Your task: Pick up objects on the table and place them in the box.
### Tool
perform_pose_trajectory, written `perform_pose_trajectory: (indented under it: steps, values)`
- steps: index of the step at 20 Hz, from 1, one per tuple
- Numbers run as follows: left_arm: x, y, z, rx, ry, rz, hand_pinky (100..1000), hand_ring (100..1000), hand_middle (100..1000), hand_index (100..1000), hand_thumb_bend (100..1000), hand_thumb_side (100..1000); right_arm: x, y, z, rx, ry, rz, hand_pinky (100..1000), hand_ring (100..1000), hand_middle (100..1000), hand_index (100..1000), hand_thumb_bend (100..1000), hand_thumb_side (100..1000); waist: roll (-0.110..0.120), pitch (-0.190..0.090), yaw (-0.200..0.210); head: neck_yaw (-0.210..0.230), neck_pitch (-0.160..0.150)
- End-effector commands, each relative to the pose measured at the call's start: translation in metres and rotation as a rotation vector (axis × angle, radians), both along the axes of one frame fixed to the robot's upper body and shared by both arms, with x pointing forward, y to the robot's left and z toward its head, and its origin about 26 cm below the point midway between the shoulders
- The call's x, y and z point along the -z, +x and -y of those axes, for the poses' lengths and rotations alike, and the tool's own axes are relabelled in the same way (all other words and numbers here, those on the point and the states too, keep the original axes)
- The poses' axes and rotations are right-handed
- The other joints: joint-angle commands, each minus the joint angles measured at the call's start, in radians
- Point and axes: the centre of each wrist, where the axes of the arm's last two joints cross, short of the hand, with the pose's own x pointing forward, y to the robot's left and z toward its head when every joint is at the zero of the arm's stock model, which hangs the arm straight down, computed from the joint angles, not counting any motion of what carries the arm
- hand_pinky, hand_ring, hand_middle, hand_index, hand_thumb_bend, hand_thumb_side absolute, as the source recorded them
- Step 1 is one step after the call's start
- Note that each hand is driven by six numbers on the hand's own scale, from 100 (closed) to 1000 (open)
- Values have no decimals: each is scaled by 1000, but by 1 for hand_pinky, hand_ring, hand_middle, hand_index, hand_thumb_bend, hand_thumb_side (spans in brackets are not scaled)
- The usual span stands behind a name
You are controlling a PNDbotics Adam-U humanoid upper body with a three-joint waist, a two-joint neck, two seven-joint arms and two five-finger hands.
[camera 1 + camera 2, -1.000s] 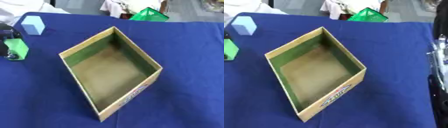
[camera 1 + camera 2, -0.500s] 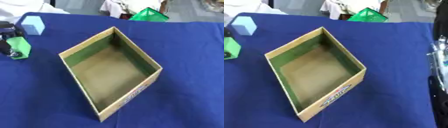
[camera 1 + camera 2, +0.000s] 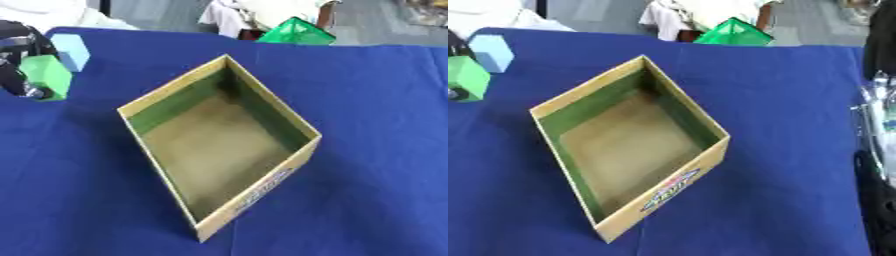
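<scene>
Left eye view: blue table, open cardboard box mid-table, turned diamond-wise, one corner toward the camera, one away. Long axis runs near-left to far-right... roughly; inside bare, green lining on the walls. Beyond the far edge: green mesh basket, off the table, well apart from the box. Behind it white cloth heaped on a piece of furniture. Far left: light blue cube on the table, just beside the green block. Left hand comes in at the left edge, dark fingers curled round the green block, pinching it from its left side. Block looks lifted slightly off the cloth, but blur makes that hard to confirm. Block is upright, tilted a bit. Nothing stands between it and the box, just bare cloth.

Right eye view: same layout shifted left. Box shows a printed label on its near-right outer wall. Green block at the left edge, only a sliver of the left hand visible there. Right arm runs down the right edge, black and silver parts, near the box but apart; the right hand's fingers can't be made out.
</scene>
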Motion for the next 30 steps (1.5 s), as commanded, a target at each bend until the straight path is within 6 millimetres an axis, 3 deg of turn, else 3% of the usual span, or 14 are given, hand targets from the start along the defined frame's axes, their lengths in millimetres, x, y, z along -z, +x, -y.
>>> perform_pose_trajectory:
  steps: [1, 6, 15, 19, 23, 30]
  values:
    - [-32, -12, 13, 90, 23, 93, 565, 544, 582, 726, 268, 100, -8, -4, 3, 6, -10, 27, 824, 839, 616, 856, 184, 1000, 7, -32, 1, -5, 7]
    - [-46, -23, 52, 249, 61, 160, 548, 535, 576, 720, 239, 100, -7, -5, 1, 3, -9, 27, 824, 839, 618, 856, 187, 1000, 12, -41, 3, -14, 17]
    - [-59, -64, 155, 578, 69, 190, 549, 538, 581, 725, 185, 100, -7, -7, -3, -7, -3, 36, 823, 838, 623, 857, 195, 1000, 22, -59, 1, -24, 37]
    - [-49, -77, 192, 652, 81, 205, 553, 542, 585, 726, 178, 100, -7, -8, -5, -10, 0, 41, 822, 837, 623, 857, 196, 1000, 21, -63, 0, -47, 49]
    - [-28, -80, 224, 716, 97, 163, 552, 544, 586, 727, 166, 100, -7, -9, -5, -6, 5, 42, 823, 838, 623, 857, 197, 1000, 21, -64, 1, -58, 55]
    - [0, -70, 239, 713, 129, 85, 549, 549, 590, 724, 174, 100, -5, -10, -3, -2, 10, 37, 823, 838, 623, 857, 198, 1000, 25, -64, 2, -49, 55]
